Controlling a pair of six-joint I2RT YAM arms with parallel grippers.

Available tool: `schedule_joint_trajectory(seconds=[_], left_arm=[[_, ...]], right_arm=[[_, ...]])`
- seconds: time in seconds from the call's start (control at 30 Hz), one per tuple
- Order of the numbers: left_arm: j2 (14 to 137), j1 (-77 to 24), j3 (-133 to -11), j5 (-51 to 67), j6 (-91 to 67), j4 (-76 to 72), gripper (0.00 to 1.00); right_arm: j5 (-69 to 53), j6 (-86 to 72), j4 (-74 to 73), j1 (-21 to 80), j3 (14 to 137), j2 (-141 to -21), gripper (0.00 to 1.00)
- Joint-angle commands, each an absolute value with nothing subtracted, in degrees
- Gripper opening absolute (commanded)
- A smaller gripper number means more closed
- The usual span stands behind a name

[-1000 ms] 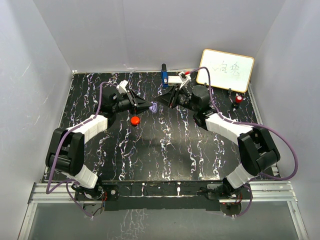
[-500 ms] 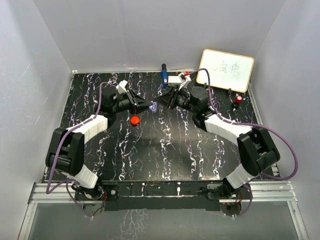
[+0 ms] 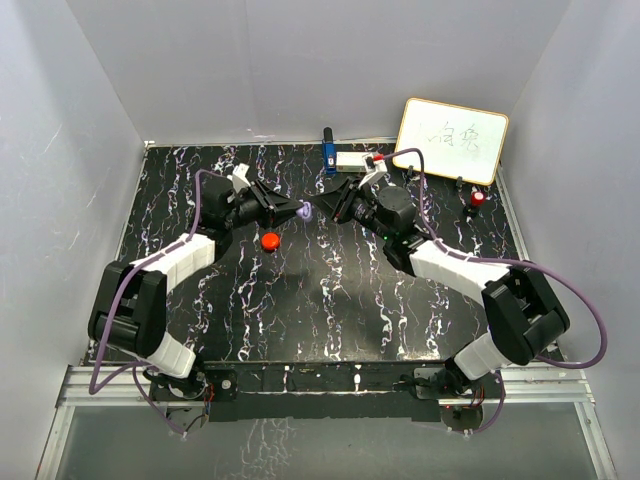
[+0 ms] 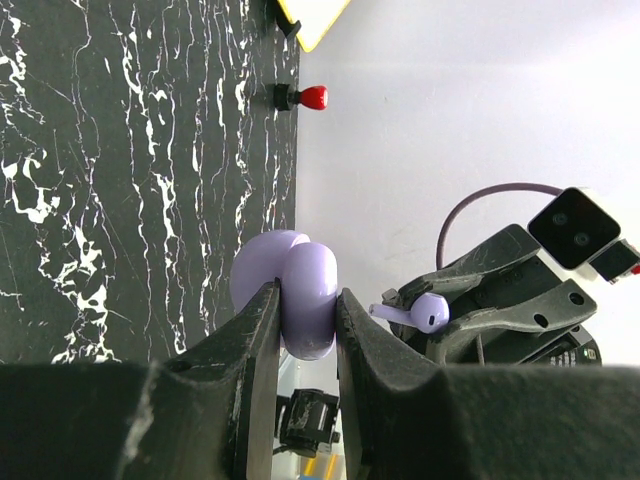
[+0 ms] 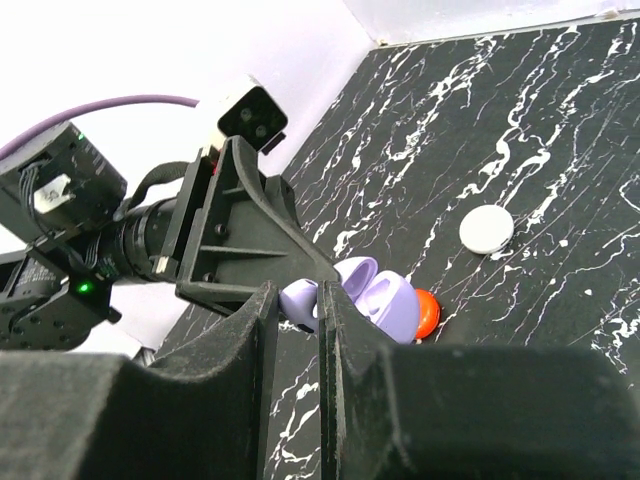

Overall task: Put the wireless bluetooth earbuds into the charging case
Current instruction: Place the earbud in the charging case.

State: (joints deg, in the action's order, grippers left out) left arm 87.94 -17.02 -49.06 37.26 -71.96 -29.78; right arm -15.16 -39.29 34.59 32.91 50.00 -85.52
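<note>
Left wrist view: the purple earbud (image 4: pixel 420 312) is pinched at the tips of the right gripper (image 4: pixel 406 316), whose fingers are clenched on it. Its stem points toward the charging case (image 4: pixel 292 300). The earbud is just beside the case, with a small gap between them. The case is a rounded purple shell with its lid hinged open. It is grasped by the left gripper (image 4: pixel 305 305), one black finger pressed against each side.

In the right wrist view the earbud shows between the right gripper's two fingers, with the open case right behind it. Whether the earbud touches the case cannot be told from this angle.

From the top camera, both grippers meet tip to tip above the rear middle of the black marbled table (image 3: pixel 330 300), with the case a small purple spot between them. A red puck (image 3: pixel 269 241) lies on the table just in front of the left gripper. The right wrist view also shows a white puck (image 5: pixel 486 229) lying farther off on the table.

A whiteboard (image 3: pixel 450 140) leans at the rear right. A small red-capped object (image 3: pixel 478 199) stands near it. A blue item (image 3: pixel 328 152) and a white box (image 3: pixel 352 159) sit at the back edge.
</note>
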Motion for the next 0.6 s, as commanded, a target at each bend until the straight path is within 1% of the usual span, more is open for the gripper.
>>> schedule_joint_trajectory(seconds=[0.0,0.57], left_arm=[[84.15,-18.06,-48.50,34.62,-73.35,-30.59,0.00],[82.18,-20.36,-47.81,30.69,-73.83,-30.41,0.00]], right_arm=[[-8.27,-40.48,38.92,33.88,49.36,-82.80,0.00],[2.04,-40.34,36.31,37.60,50.75,-83.41,0.00]])
